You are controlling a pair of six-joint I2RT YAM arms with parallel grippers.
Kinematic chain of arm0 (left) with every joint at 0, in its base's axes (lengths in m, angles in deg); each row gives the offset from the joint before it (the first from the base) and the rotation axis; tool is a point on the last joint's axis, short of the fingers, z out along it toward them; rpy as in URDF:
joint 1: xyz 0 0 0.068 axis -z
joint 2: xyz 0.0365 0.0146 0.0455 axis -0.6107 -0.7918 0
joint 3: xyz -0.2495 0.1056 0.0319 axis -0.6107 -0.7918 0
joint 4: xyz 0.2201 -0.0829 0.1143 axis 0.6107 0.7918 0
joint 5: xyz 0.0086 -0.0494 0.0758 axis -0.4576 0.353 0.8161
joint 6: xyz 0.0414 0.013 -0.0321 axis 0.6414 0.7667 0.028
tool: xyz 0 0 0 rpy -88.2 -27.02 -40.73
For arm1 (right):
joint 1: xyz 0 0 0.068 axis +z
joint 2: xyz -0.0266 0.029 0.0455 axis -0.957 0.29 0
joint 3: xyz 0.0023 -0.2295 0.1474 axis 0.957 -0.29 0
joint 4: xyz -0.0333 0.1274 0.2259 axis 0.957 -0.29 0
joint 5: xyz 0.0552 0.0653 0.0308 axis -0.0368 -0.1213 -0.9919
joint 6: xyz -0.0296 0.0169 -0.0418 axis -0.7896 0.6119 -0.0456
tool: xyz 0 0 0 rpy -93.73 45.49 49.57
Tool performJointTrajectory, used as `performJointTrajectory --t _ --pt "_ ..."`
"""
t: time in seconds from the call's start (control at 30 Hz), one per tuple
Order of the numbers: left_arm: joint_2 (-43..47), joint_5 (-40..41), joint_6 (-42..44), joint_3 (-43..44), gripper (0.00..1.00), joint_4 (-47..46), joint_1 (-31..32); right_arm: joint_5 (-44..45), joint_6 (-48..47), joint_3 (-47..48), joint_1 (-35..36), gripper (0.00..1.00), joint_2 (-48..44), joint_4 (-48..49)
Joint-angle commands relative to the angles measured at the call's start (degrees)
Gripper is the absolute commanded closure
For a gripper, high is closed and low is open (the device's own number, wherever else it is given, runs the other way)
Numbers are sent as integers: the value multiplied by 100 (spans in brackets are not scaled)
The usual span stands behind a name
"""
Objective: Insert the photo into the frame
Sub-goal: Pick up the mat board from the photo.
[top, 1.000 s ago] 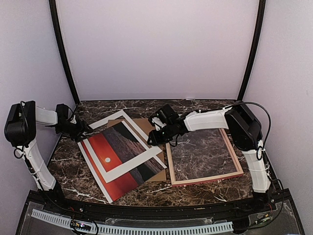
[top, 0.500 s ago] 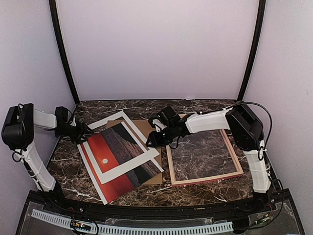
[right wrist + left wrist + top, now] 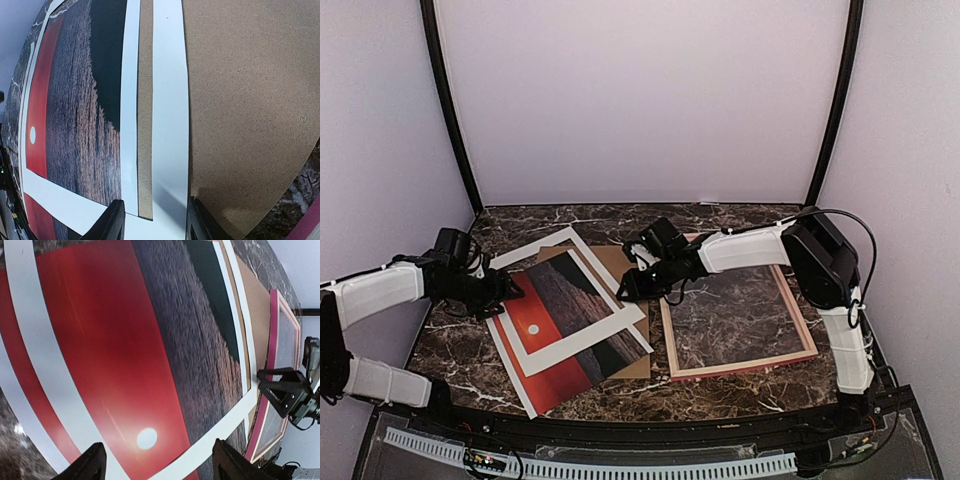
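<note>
The photo point(image 3: 570, 320) lies flat and picture side up on the left-centre of the desk point(image 3: 460, 345). Its far right part rests on a brown backing board point(image 3: 618, 262). White bands cross the red area, and they belong to a second sheet lying on top.

**Handling (judgement).** Treat the photo as a thin, light, flexible sheet.
- It will sag if lifted from one side.
- It will crease under a hard pinch.
- It may slide on the smooth marble.
- Take hold on the white border, not on the printed area.
- The best place is the right edge, where the backing board lifts it off the desk.
- Support the opposite edge as well.

**Claws.**
- The left claw point(image 3: 510, 292) is at the left edge of the photo. Its fingers are spread wide above the red area and hold nothing.
- The right claw point(image 3: 626, 290) is at the right edge. Its fingers stand partly apart, either side of a white border strip, and no grip shows.

**Receptacle.** The frame point(image 3: 745, 364) lies flat on the right of the desk, just beside the backing board. Marble shows through its opening, so no print is in it yet.
</note>
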Motion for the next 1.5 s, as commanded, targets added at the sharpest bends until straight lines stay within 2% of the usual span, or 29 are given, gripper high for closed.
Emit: performJointTrajectory --t 0.0,0.13,0.37,0.77,0.97,1.2,1.47 --pt "781 338 -973 -592 25 558 482 -107 112 -103 86 56 39 -500" --pt "1352 446 -1384 -959 25 780 782 -129 152 -62 86 55 40 -543" --pt "1353 393 -1575 -1331 25 690 1127 -305 230 74 89 53 153 -716" --pt "908 302 -1501 -1498 25 306 1171 -493 326 245 95 51 306 -1005" --pt "715 76 -1623 -1695 29 -341 1169 -899 500 162 95 53 231 -814" --pt "728 -134 -1596 -1652 32 -890 1166 -995 596 103 95 57 131 -734" --pt "1027 -148 -1577 -1640 32 -1191 1166 -930 618 -122 97 57 34 -687"
